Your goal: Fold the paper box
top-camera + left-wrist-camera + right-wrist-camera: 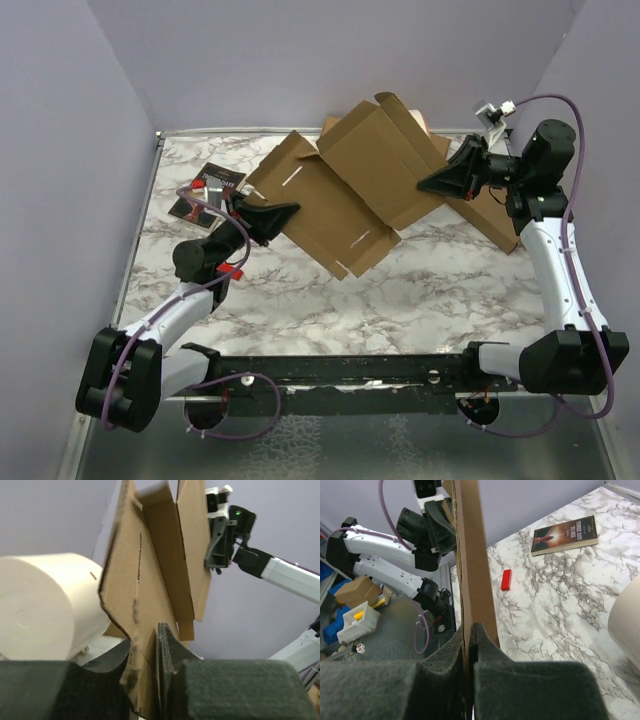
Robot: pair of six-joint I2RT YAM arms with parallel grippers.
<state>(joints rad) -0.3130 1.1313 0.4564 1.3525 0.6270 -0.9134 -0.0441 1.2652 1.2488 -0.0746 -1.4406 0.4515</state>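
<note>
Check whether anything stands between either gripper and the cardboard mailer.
Nothing visible does. The right gripper is pinched on one edge of the paper box, and the left gripper has another edge between its fingers. The book lies flat on the table, beside the box.

A: How's the light?
B: Even, soft, from overhead. The paper box (pixel 370 170) throws only a faint shadow on the marble table (pixel 420 290).
A: Sharpness?
B: Overhead view crisp. In the wrist views the left gripper (pixel 147 650) and right gripper (pixel 468 640) blur up close; the white roll (pixel 45 605) is soft, the book (pixel 565 535) clear.
</note>
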